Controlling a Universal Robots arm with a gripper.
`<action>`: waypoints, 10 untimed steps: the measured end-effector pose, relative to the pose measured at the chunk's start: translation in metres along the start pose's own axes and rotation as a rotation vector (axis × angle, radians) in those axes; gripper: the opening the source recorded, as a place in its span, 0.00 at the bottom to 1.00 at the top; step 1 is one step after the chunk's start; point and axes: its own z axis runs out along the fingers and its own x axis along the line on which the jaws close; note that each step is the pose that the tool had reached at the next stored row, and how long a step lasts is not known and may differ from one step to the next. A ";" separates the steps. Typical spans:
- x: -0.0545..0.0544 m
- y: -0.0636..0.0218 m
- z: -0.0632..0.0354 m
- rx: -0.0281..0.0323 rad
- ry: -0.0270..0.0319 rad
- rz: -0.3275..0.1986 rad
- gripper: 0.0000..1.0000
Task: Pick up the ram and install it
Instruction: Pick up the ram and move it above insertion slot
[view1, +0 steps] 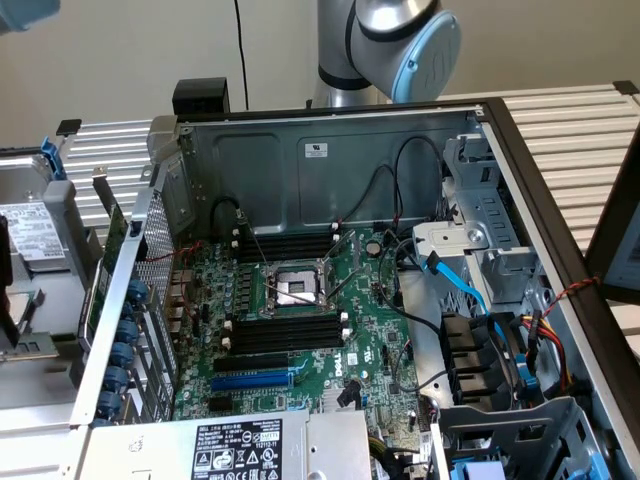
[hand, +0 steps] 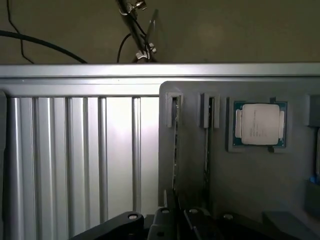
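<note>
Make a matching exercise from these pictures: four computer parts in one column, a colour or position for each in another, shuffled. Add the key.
Things:
1. expansion slot
2. memory stick
3. processor chip
4. memory slots

Descriptions:
A. black, with white end clips
B. lies flat in the grey tray
C. blue
D. stands on edge in the grey tray

Pairs: 1-C, 2-D, 3-B, 4-A
</note>
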 end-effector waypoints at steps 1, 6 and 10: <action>0.000 0.0000 -0.0008 0.0005 -0.0070 0.000 0.13; 0.000 -0.0002 -0.0048 0.0016 -0.0585 0.002 0.13; 0.001 -0.0008 -0.0219 0.0016 -0.0599 0.002 0.13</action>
